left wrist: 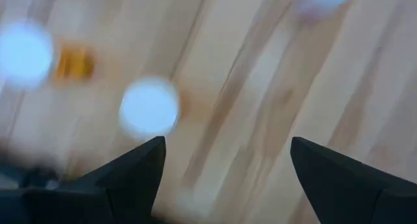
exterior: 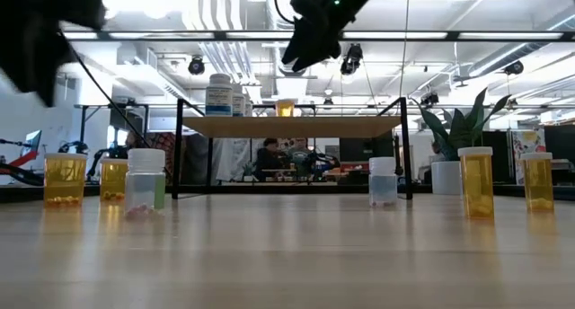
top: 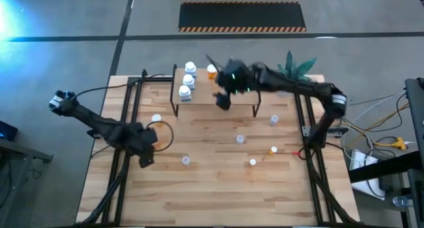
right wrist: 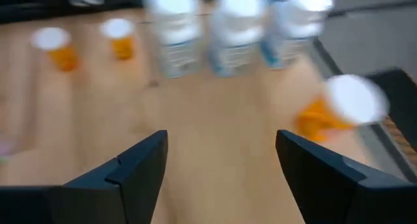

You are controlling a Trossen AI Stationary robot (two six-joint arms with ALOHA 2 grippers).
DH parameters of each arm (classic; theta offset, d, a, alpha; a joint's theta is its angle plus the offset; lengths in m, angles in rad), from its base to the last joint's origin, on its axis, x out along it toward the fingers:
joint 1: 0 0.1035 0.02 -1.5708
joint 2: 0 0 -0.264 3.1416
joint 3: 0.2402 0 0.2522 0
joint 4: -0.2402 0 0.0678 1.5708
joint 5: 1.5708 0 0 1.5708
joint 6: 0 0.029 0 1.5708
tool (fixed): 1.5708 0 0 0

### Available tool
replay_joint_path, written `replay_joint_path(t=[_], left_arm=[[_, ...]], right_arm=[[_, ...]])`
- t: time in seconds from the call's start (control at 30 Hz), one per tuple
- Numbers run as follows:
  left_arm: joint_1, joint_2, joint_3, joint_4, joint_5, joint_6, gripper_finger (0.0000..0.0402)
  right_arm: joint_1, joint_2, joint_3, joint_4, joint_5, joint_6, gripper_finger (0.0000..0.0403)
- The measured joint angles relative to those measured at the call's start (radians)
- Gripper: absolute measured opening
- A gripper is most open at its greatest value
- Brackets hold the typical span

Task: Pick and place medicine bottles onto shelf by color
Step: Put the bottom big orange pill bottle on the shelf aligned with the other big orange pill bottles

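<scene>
The shelf (top: 235,103) stands at the back of the table. On its left end three white medicine bottles (top: 189,79) stand in a row, with one orange bottle (top: 211,70) beside them. My right gripper (top: 224,97) hovers above the shelf board, open and empty. In the right wrist view its fingers (right wrist: 133,168) frame bare shelf wood, with the white bottles (right wrist: 231,28) and the orange bottle (right wrist: 322,116) ahead. My left gripper (top: 144,156) hangs open over the table's left side, above a white-capped bottle (left wrist: 148,107).
Several small bottles stand loose on the table, among them a pale one (top: 240,140), an orange one (top: 273,150) and another (top: 185,160). A green plant (top: 298,65) sits at the back right. Black frame rails (top: 126,122) run along both table sides.
</scene>
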Motion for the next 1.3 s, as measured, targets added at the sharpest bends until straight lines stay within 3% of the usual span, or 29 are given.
replay_joint_path(t=[0.13, 0.3, 0.47, 0.6, 0.93, 1.3], left_arm=[[-0.152, -0.024, -0.059, -0.023, -0.057, -0.222, 0.0313], [-0.317, -0.030, -0.178, 0.003, -0.287, -0.507, 0.0313], [-0.351, 0.005, -0.279, 0.065, -0.474, -0.635, 0.0313], [-0.332, 0.062, -0.307, 0.085, -0.543, -0.687, 0.0313], [-0.263, 0.222, -0.310, 0.121, -0.549, -0.740, 0.0313], [-0.245, 0.212, -0.318, 0.230, -0.509, -0.759, 0.0313]], right_arm=[[0.094, -0.099, -0.260, 0.244, 0.000, 0.058, 0.0266], [0.201, -0.179, -0.502, 0.507, 0.000, 0.081, 0.0258], [0.275, -0.209, -0.655, 0.694, 0.001, 0.088, 0.0253], [0.306, -0.215, -0.704, 0.769, 0.000, 0.108, 0.0255], [0.315, -0.210, -0.705, 0.780, 0.001, 0.116, 0.0247], [0.317, -0.210, -0.705, 0.780, 0.001, 0.121, 0.0247]])
